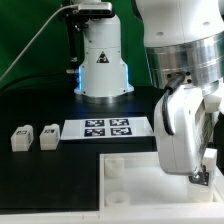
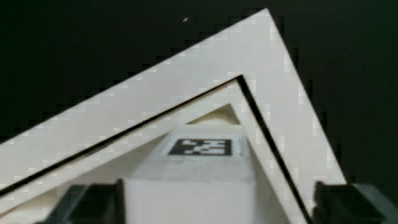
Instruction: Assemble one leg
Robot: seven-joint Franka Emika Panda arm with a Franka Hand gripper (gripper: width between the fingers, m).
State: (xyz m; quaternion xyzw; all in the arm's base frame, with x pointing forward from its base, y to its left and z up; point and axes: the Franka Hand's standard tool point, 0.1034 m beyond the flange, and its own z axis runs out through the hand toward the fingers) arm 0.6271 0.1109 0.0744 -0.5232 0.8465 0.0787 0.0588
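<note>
In the wrist view a leg point(image 2: 199, 185), a white block with a black-and-white tag on its far end, lies between my fingers over a corner of the big white panel point(image 2: 151, 105). My gripper point(image 2: 217, 206) is open. One finger point(image 2: 84, 207) is at the leg's edge and the other finger point(image 2: 342, 207) stands apart from it. In the exterior view my gripper point(image 1: 199, 176) hangs low over the panel point(image 1: 110, 180) at the exterior view's right. The leg between the fingers is partly hidden there. Two more legs point(image 1: 20, 139) point(image 1: 47, 136) stand at the exterior view's left.
The marker board point(image 1: 105, 127) lies on the black table behind the panel. The robot base point(image 1: 101, 62) stands at the back centre, with a cable running off to the left. My arm's white body fills the exterior view's right.
</note>
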